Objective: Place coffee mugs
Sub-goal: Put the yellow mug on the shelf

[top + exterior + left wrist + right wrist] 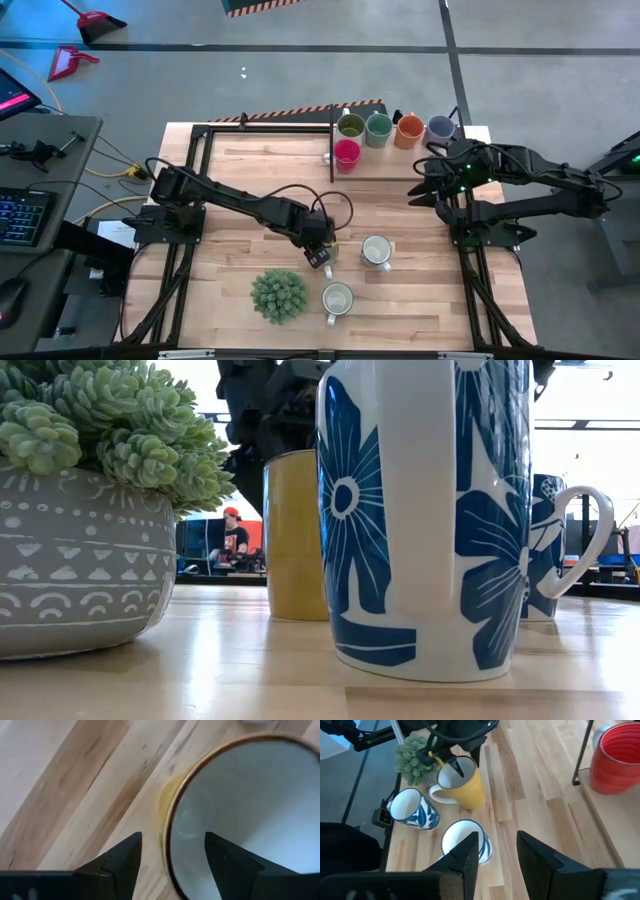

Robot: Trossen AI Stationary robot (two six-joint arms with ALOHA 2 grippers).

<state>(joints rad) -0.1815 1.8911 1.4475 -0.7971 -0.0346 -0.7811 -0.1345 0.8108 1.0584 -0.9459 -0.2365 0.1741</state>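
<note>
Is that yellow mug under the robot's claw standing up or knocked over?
Upright. The yellow mug stands on its base with its mouth up, and the open left gripper straddles its rim, one finger inside. It looks empty.

Open desk lies between the rear shelf and the front cluster. The front cluster blocks passage: the yellow mug, straddled at its rim by the left gripper fingers, two blue-flowered white mugs, and the potted succulent. Narrow gaps separate them. Five mugs crowd the shelf. The right gripper hovers just beside the shelf.
</note>
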